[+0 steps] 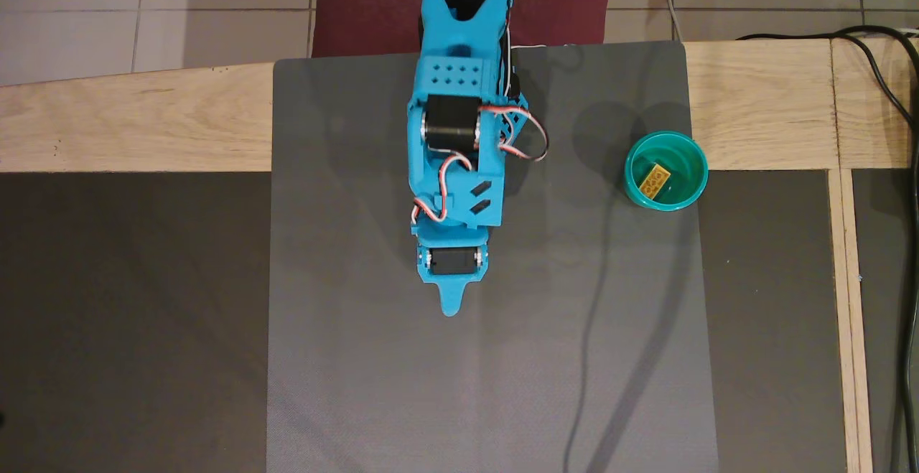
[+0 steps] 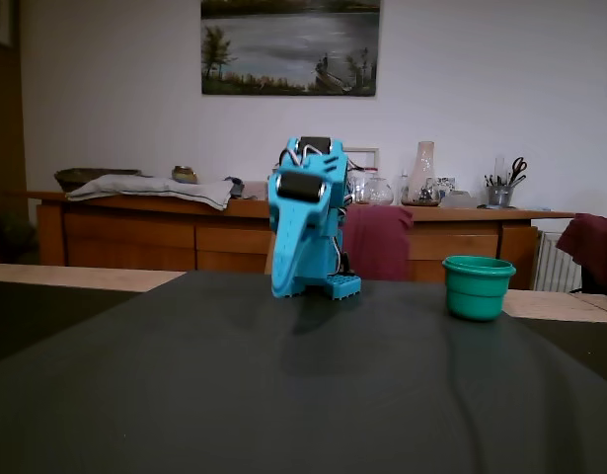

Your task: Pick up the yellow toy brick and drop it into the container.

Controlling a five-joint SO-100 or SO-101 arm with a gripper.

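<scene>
The yellow toy brick lies inside the teal-green cup, studs up, in the overhead view. The cup stands at the right edge of the grey mat. In the fixed view the cup stands at the right and the brick is hidden inside it. My blue arm is folded over the middle of the mat, well to the left of the cup. My gripper points toward the bottom of the overhead view; its fingers look closed together and hold nothing. It also shows in the fixed view, hanging down.
A grey mat covers the wooden table. Black cables run along the right edge in the overhead view. A dark red cloth lies behind the arm's base. A sideboard with clutter stands far behind.
</scene>
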